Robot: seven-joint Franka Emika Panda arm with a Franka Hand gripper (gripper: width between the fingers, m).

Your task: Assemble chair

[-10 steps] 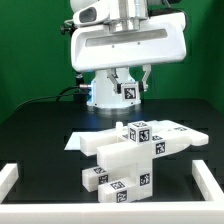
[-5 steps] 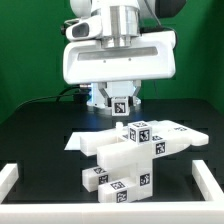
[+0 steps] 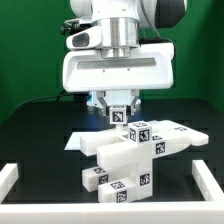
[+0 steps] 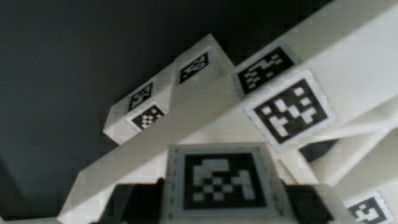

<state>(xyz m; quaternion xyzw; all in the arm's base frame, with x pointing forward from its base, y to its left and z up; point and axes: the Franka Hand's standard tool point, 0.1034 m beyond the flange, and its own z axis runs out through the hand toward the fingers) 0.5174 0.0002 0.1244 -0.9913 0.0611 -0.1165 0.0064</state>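
The chair [image 3: 135,150] is a cluster of matte white blocks and slabs with black-and-white tags, standing on the black table in the middle of the exterior view. My gripper [image 3: 119,110] hangs just above and behind its top block. It is shut on a small white tagged chair part [image 3: 119,114]. In the wrist view that part [image 4: 221,180] sits between the dark fingers [image 4: 146,203], with the tagged chair slabs [image 4: 249,95] close below.
A low white border rail [image 3: 10,178] runs along the table's edges at the exterior view's left and right. A flat white slab [image 3: 85,140] lies behind the chair, at its left. A green backdrop stands behind the robot body [image 3: 115,60].
My gripper has come lower and toward the chair with the small tagged part in it. The chair has not moved.
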